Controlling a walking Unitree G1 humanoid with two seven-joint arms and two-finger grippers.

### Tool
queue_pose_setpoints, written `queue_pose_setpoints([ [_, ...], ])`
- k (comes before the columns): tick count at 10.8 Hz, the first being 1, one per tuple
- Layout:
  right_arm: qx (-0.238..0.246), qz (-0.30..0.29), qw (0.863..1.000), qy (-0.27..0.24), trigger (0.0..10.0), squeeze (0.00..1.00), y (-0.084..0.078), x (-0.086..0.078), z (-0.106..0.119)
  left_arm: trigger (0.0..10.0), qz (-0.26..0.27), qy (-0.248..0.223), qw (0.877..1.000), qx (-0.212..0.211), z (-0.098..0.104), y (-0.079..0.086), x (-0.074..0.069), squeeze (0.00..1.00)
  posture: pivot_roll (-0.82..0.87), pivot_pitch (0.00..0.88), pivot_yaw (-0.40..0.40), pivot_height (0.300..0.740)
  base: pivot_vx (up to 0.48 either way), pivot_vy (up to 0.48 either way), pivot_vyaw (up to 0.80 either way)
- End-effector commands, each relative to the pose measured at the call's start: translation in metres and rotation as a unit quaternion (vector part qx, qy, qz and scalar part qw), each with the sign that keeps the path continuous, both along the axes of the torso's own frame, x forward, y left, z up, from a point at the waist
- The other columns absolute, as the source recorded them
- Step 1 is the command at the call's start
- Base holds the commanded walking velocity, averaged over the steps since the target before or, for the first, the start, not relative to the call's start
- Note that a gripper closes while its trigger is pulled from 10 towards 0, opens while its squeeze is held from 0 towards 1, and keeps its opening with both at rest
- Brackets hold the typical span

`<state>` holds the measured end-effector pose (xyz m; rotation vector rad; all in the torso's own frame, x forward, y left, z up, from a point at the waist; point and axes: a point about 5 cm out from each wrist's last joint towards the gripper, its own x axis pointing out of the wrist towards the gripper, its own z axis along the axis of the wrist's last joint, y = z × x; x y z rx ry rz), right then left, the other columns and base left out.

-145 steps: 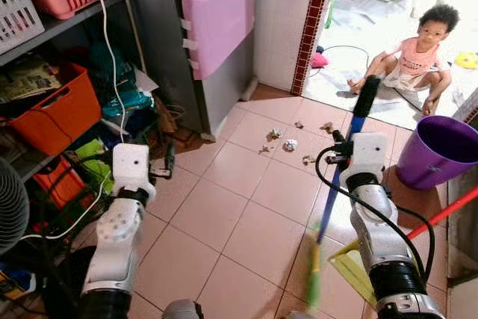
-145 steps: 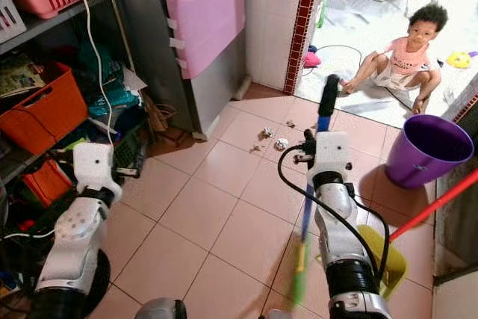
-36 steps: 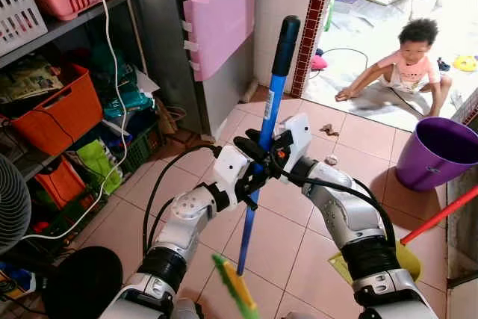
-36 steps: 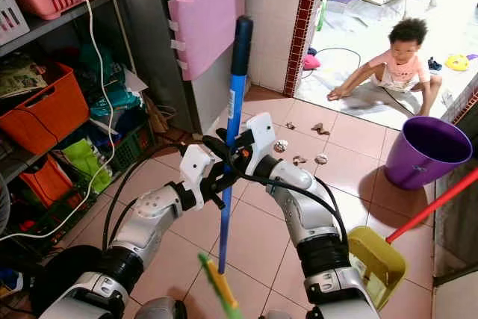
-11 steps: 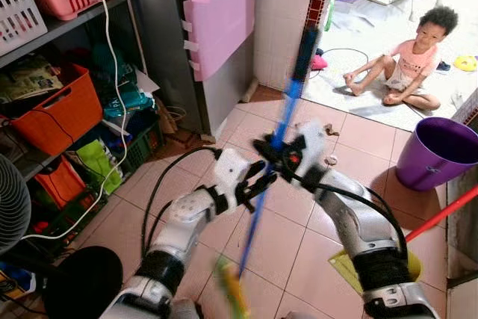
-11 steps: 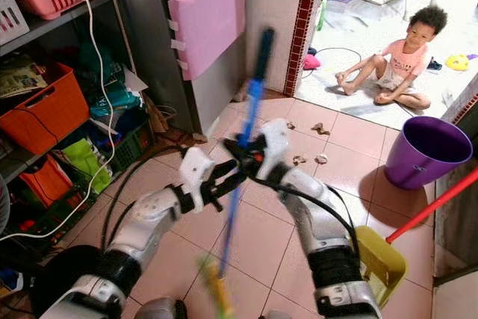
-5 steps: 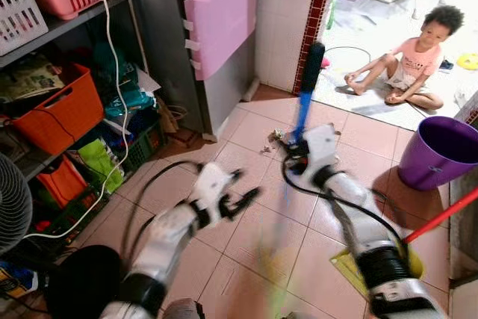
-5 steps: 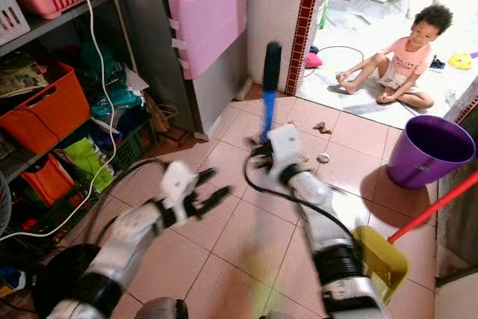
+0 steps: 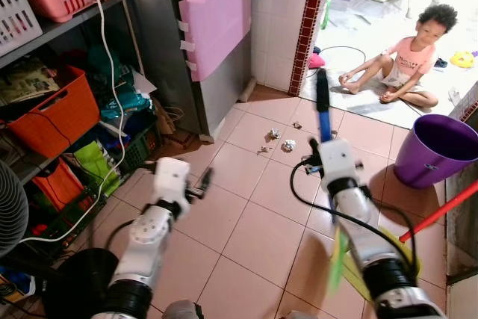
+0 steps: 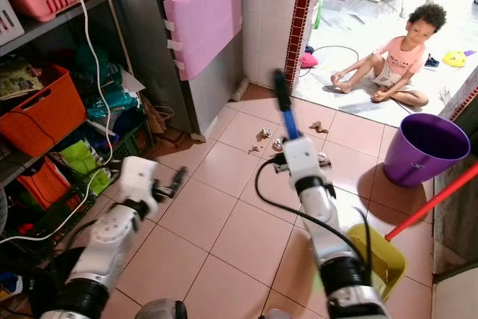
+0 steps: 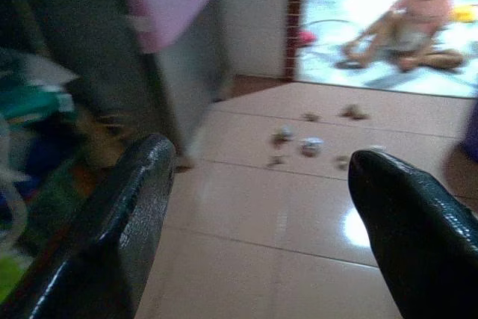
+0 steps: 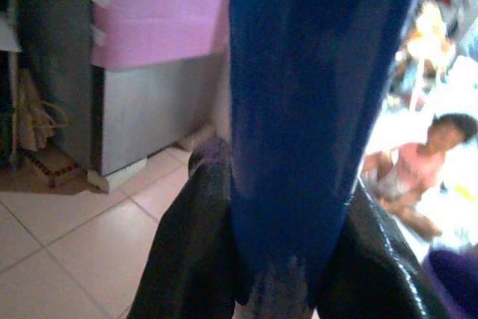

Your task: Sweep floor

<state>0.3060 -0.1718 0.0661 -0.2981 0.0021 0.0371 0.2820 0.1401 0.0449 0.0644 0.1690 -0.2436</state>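
Right pincer (image 12: 287, 259) clamps broom handle (image 9: 323, 110) — left pincer (image 11: 269, 214) spread, free.

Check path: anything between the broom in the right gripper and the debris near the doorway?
Nothing visible. Bare tile lies between the broom, held in the right gripper, and the scattered debris. The purple bin sits off to the right; the left gripper is open and apart.

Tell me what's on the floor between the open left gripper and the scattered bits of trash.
Bare pink tiles. In the left wrist view, nothing lies between the left gripper and the trash.
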Motion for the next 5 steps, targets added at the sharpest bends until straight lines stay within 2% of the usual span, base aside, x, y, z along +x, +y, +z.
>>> queue_pose_setpoints([
  [1, 0.008, 0.006, 1.000, -0.026, 0.0, 0.00, 0.009, 0.009, 0.012, 10.0, 0.019, -0.006, 1.000, 0.009, 0.004, 0.006, 0.003, 1.00, -0.01, 0.000, 0.048, 0.740, 0.000, 0.000, 0.00],
  [4, -0.006, 0.017, 1.000, -0.022, 0.0, 0.00, 0.020, 0.000, -0.005, 10.0, 0.030, -0.001, 0.999, 0.045, 0.001, 0.010, -0.004, 1.00, 0.01, 0.004, 0.061, 0.740, 0.000, 0.000, 0.00],
  [5, 0.005, 0.028, 0.999, -0.017, 0.0, 0.00, 0.032, -0.004, -0.010, 10.0, 0.023, 0.005, 0.999, 0.043, 0.001, 0.011, -0.009, 0.00, 0.01, 0.034, 0.064, 0.740, 0.000, 0.000, 0.00],
])
